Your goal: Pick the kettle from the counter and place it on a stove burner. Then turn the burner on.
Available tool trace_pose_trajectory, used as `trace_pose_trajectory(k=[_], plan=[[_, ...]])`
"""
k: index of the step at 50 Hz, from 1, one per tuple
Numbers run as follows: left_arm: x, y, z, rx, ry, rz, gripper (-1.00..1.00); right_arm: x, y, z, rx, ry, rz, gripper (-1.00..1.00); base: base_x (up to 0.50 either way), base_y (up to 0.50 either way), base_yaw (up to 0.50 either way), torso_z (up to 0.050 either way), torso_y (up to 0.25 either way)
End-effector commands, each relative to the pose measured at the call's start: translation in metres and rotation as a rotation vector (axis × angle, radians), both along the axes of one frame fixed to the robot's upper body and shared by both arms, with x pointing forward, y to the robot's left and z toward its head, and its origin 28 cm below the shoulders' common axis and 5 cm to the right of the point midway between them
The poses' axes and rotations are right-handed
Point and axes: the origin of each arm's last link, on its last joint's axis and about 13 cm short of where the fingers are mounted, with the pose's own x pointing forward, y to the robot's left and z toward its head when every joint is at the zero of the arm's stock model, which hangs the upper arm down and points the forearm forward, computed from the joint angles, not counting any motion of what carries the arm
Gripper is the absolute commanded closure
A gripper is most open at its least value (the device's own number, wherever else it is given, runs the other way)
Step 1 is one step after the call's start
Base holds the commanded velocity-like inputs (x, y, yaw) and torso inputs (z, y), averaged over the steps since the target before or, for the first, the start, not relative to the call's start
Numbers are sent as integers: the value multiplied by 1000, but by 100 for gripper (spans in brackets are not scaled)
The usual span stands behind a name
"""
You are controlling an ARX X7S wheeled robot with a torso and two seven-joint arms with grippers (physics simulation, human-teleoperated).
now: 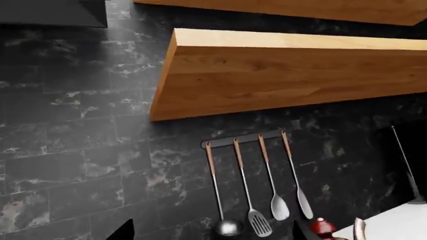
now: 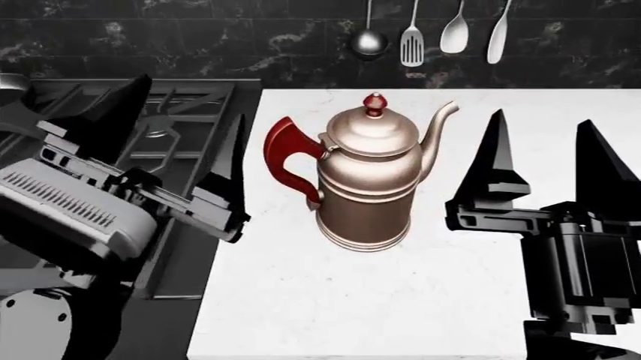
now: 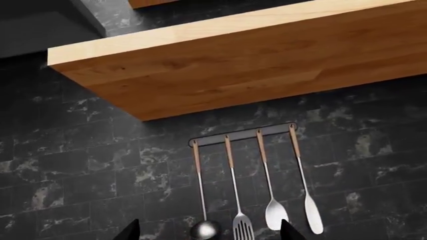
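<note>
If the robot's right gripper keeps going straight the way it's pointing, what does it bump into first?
Probably the dark tiled wall, near the hanging utensils. The right gripper points there, with the kettle off to one side.

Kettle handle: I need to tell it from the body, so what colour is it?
Red, on the copper-pink kettle; the handle shows best in the head view.

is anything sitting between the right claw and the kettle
No, nothing visible. The right claw is open beside the kettle, on its spout side, with only bare counter between them.
</note>
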Motion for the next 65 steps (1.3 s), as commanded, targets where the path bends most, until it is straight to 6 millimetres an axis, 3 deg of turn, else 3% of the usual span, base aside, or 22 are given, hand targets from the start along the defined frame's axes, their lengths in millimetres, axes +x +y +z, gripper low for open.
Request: trace_pose_trajectory(k=[1,9,19,33,52,65], plan=[[23,19,21,118,101,-166,-100,1,2,-1,-1,2,2,-100,0,0,0,0,0],[42,31,32,222,228,-204,-100,3,2,-2,-6,6,1,-100,0,0,0,0,0],[61,32,29,273,328,-269,-100,4,4,-4,-13,14,5,-100,0,0,0,0,0],[69,23,24,362,379,-325,-100,4,4,-4,-16,17,5,-100,0,0,0,0,0],[102,13,2,307,442,-340,-100,6,3,-5,-13,22,4,-100,0,0,0,0,0],[107,-2,-4,317,439,-400,-100,6,3,-5,-15,21,4,-100,0,0,0,0,0]])
